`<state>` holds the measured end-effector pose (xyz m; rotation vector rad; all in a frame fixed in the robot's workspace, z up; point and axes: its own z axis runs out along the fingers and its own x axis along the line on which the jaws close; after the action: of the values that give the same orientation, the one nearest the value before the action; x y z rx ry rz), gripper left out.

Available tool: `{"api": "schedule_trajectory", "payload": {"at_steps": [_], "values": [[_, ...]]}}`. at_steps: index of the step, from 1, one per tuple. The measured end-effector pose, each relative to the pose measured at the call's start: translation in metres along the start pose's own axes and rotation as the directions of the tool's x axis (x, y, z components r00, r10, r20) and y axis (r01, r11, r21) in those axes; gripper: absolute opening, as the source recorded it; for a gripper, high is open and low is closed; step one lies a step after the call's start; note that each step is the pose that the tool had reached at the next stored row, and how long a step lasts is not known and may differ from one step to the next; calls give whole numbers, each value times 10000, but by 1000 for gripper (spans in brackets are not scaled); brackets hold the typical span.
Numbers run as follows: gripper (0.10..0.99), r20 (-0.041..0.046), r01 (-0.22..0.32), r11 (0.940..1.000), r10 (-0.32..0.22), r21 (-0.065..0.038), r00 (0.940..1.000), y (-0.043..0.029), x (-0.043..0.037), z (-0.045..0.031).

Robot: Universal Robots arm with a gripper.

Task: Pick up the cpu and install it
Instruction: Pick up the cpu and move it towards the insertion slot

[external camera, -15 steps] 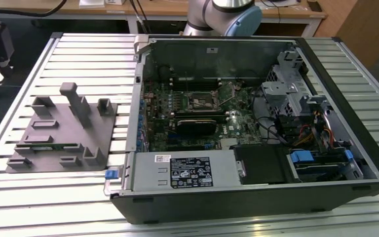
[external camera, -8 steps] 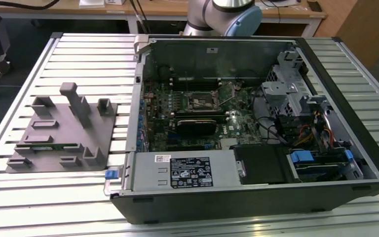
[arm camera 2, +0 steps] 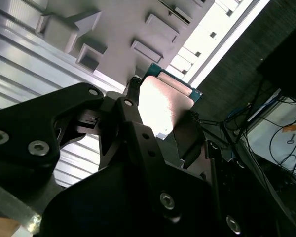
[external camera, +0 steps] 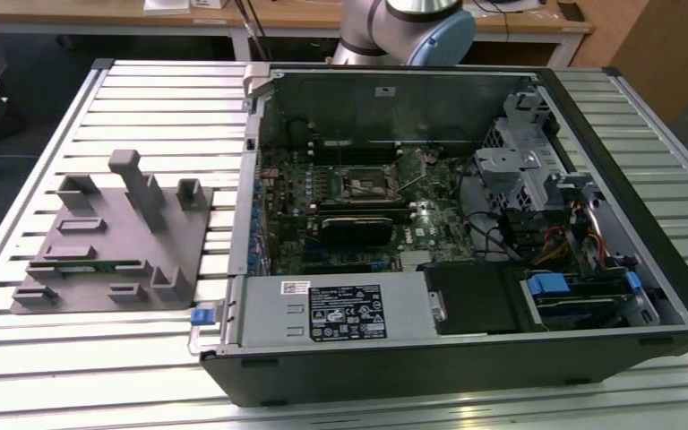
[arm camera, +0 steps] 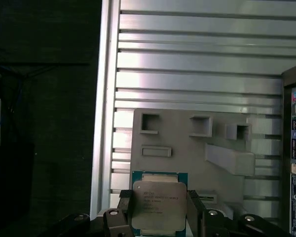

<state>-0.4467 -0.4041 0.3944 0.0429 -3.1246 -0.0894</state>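
I'm pinching the cpu (arm camera: 158, 205) by its edges in my gripper (arm camera: 160, 211) (grey fixture (arm camera: 187, 153) beyond); holding it level seems wise.

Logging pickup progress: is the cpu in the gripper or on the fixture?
In the gripper: both wrist views show the fingers clamped on opposite edges of the cpu.

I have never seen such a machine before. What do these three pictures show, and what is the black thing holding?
It is one robot arm working at a slatted metal table. The exterior view comes from a camera off the arm: it shows an open computer case and beside it a grey plastic fixture. Both wrist views come from cameras riding on the arm. There the black gripper holds the cpu, a flat silvery chip, by two opposite edges, with the fixture behind it.
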Motion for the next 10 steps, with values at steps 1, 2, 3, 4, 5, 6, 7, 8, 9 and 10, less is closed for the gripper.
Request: {"api": "schedule_trajectory", "payload": {"at_steps": [1, 2, 3, 4, 5, 6, 7, 8, 9, 10], "values": [[529, 1, 0, 10000, 0, -1, 10000, 1, 1, -22], [529, 1, 0, 10000, 0, -1, 10000, 2, 1, -41], [529, 1, 0, 10000, 0, -1, 10000, 3, 1, -52], [529, 2, -1, 10000, 1, -2, 10000, 4, -5, -54], [529, 2, 0, 10000, 0, -2, 10000, 3, -18, -56], [529, 1, 0, 10000, 0, -1, 10000, 3, -40, -57], [529, 0, 0, 10000, 0, -1, 10000, 2, -66, -58], [529, 1, 0, 10000, 0, -1, 10000, 1, -95, -58], [529, 0, -1, 10000, 1, -1, 10000, 0, -127, -59], [529, -1, -1, 10000, 1, -1, 10000, -1, -163, -59]]}}
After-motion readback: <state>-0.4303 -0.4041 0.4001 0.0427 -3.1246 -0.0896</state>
